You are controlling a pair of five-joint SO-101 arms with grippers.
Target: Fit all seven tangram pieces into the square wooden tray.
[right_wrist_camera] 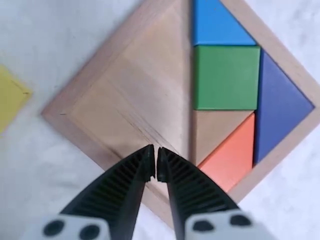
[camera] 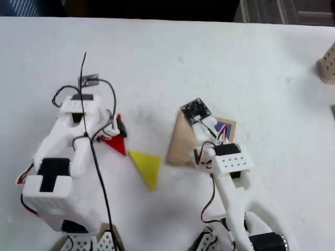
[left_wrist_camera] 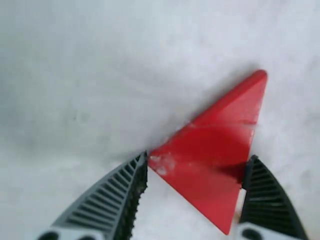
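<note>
**Red triangle** (left_wrist_camera: 220, 130): flat on the table (camera: 209, 57), in its left half and well in from every edge. Its long edge runs lengthwise along the left arm's reach, and its square corner points across the jaws.

**Left gripper** (left_wrist_camera: 197, 162): spread about as wide as the piece and straddling it. One finger (left_wrist_camera: 132, 187) sits at the square corner, the other at the long edge. Both seem to touch, so it is probably a grip, though contact at the long edge is hard to read. This arm is the nearer one to the piece.

**Yellow triangle** (camera: 146, 166): loose on the table, just beside the red one on the tray side, nearer the table's near edge.

**Wooden tray** (right_wrist_camera: 125, 90): near the table's middle, seen corner-on from the right wrist.
- Filled half: blue triangle (right_wrist_camera: 215, 22), green square (right_wrist_camera: 226, 77), purple piece (right_wrist_camera: 280, 115), orange triangle (right_wrist_camera: 230, 155), small wood-coloured triangle.
- Free room: the whole other half.

**Right gripper** (right_wrist_camera: 155, 155): fingers all but closed on nothing, hanging over the tray's rim at the bare half.

**Coming move, as judged:** carry the red piece past the yellow one and turn its long edge to the tray's diagonal. The right arm crowds that approach.
</note>
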